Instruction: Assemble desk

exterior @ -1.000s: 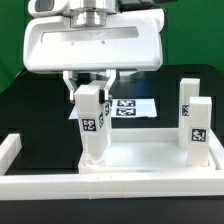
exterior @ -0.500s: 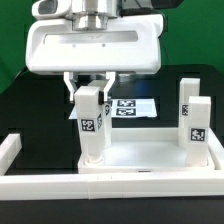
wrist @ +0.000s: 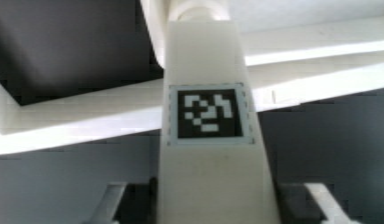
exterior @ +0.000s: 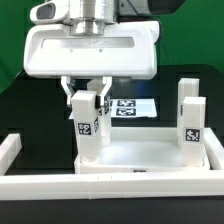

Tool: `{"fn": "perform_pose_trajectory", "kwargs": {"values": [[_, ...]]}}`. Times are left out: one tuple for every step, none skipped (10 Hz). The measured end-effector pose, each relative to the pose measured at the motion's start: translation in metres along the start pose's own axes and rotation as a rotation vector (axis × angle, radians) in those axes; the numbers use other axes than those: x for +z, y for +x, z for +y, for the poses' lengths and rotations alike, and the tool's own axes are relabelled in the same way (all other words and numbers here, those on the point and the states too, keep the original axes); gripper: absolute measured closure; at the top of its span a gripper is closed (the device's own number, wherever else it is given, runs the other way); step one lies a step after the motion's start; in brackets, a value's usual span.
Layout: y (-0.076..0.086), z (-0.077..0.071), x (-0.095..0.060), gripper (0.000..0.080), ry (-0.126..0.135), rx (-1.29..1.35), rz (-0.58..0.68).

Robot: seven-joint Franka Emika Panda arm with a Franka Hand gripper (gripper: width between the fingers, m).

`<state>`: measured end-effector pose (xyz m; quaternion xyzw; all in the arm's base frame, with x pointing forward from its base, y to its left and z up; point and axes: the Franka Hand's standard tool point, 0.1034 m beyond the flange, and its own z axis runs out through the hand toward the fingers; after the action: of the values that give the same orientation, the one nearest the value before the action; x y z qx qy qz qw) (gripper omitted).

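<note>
1. Since the earlier frames, gripper [exterior: 88, 100] and its leg [exterior: 88, 128] have shifted slightly toward the exterior view's left and sit a little lower.
2. Gripper fingers [exterior: 72, 99] are partly closed, clamping that leg's upper end from both sides.
3. Held leg [wrist: 212, 120] stands upright, its foot at the tabletop's [exterior: 140, 153] near corner on the exterior view's left, tag facing the camera.
4. Two more legs [exterior: 191, 124] stand upright at the tabletop's edge on the exterior view's right, one behind the other.
5. Marker board [exterior: 132, 105] lies flat on the black table [exterior: 30, 110] behind the tabletop.
6. A white border bar [exterior: 60, 187] runs along the front, touching the tabletop.
</note>
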<state>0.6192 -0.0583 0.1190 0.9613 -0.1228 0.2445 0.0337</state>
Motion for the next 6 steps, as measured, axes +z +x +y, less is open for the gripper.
{"fn": "perform_pose_trajectory", "kwargs": {"values": [[0.0018,-0.0011,0.0008,0.0511,-0.007,-0.007,0.026],[0.0015,-0.0013,0.0006,0.0511,-0.007,-0.008,0.030],[0.0014,-0.0013,0.0006,0.0511,-0.007,-0.009,0.030],[0.0011,-0.0015,0.0004,0.0511,-0.008,-0.010,0.034],[0.0003,-0.0019,-0.0001,0.0511,-0.010,-0.011,0.045],[0.0001,-0.0029,-0.0004,0.0511,-0.010,-0.012,0.047]]}}
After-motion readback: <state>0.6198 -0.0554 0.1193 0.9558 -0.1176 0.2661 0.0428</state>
